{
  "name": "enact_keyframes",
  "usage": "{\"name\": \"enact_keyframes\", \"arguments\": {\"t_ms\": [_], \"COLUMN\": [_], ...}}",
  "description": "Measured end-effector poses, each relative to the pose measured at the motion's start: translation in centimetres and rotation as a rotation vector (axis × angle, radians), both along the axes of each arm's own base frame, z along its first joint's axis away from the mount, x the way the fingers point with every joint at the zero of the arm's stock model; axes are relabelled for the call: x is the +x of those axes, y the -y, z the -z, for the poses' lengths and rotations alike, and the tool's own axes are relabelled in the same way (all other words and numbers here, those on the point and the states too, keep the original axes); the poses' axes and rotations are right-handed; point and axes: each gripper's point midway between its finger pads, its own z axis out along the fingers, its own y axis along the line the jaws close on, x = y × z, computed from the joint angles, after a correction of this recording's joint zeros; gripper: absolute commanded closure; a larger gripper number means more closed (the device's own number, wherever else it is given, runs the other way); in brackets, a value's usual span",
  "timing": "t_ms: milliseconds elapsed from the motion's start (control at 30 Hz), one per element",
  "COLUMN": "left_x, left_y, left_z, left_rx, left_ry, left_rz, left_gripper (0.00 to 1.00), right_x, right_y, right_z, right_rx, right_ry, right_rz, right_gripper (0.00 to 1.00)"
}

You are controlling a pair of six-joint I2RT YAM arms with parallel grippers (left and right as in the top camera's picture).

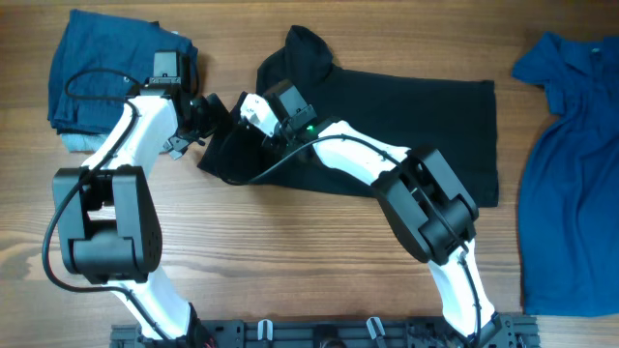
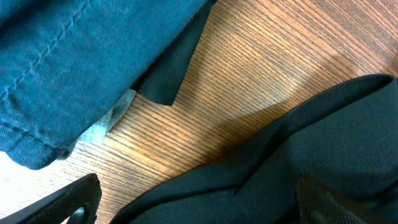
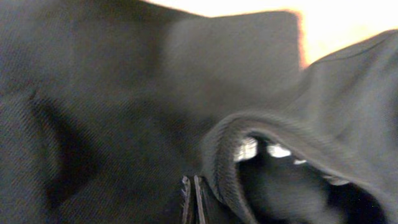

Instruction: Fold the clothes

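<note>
The fold looks to be at an early stage. The black polo shirt lies across the middle of the desk, and no finished crease shows anywhere on it. Its right-hand part is spread flat as a broad rectangle. Its left end, where both arms meet, is rumpled and partly turned over on itself. I would judge that nearly all the work remains: squaring up that bunched end, bringing the sides in, then halving the body.

The shirt is matte black with a fine weave, limp, and drapes in soft ridges near the arms. In the right wrist view a ribbed band curls up beside the fingertips (collar or sleeve cuff, I cannot tell which). Something pale shows inside the curl, too blurred to read.

The right gripper has its jaws clenched tight, buried among the black cloth. Whether a pinch of fabric sits between them cannot be told. The left gripper hangs at the shirt's left edge with its jaws released and spread wide, grasping nothing.

A folded stack of navy and pale blue garments sits at the far left corner, near the left arm. A bright blue shirt lies unfolded at the right edge, well apart from the polo.
</note>
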Motion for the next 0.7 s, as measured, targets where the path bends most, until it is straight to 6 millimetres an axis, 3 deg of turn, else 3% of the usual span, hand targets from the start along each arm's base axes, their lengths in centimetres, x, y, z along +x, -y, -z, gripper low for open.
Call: {"name": "enact_keyframes", "arguments": {"t_ms": [133, 200, 333, 367, 467, 500, 533, 567, 600, 667, 700], "left_x": [0.0, 0.0, 0.0, 0.0, 0.0, 0.0, 0.0, 0.0, 0.0, 0.0, 0.0], "left_y": [0.0, 0.0, 0.0, 0.0, 0.0, 0.0, 0.0, 0.0, 0.0, 0.0, 0.0], "left_z": [0.0, 0.0, 0.0, 0.0, 0.0, 0.0, 0.0, 0.0, 0.0, 0.0, 0.0], "left_rx": [0.0, 0.0, 0.0, 0.0, 0.0, 0.0, 0.0, 0.0, 0.0, 0.0, 0.0], "left_ry": [0.0, 0.0, 0.0, 0.0, -0.001, -0.001, 0.0, 0.0, 0.001, 0.0, -0.001], "left_rz": [0.0, 0.0, 0.0, 0.0, 0.0, 0.0, 0.0, 0.0, 0.0, 0.0, 0.0], "left_gripper": [0.0, 0.0, 0.0, 0.0, 0.0, 0.0, 0.0, 0.0, 0.0, 0.0, 0.0], "right_x": [3.2, 5.1, 7.1, 7.1, 6.4, 5.7, 3.6, 2.7, 1.1, -0.7, -1.6], "right_y": [1.0, 2.9, 5.3, 5.2, 4.8, 5.0, 6.2, 6.9, 8.3, 10.5, 11.8], "right_z": [-0.5, -0.9, -1.3, -1.6, -5.1, -8.9, -10.9, -12.4, -13.8, -13.5, -12.2], "right_rx": [0.046, 0.089, 0.155, 0.185, 0.259, 0.289, 0.251, 0.242, 0.21, 0.14, 0.093], "right_ry": [0.075, 0.069, 0.047, 0.027, -0.014, -0.007, -0.058, -0.069, -0.106, -0.183, -0.235], "right_rz": [0.133, 0.237, 0.363, 0.378, 0.404, 0.399, 0.411, 0.417, 0.431, 0.466, 0.49], "right_gripper": [0.96, 0.92, 0.51, 0.46, 0.35, 0.35, 0.38, 0.44, 0.58, 0.78, 0.81]}}
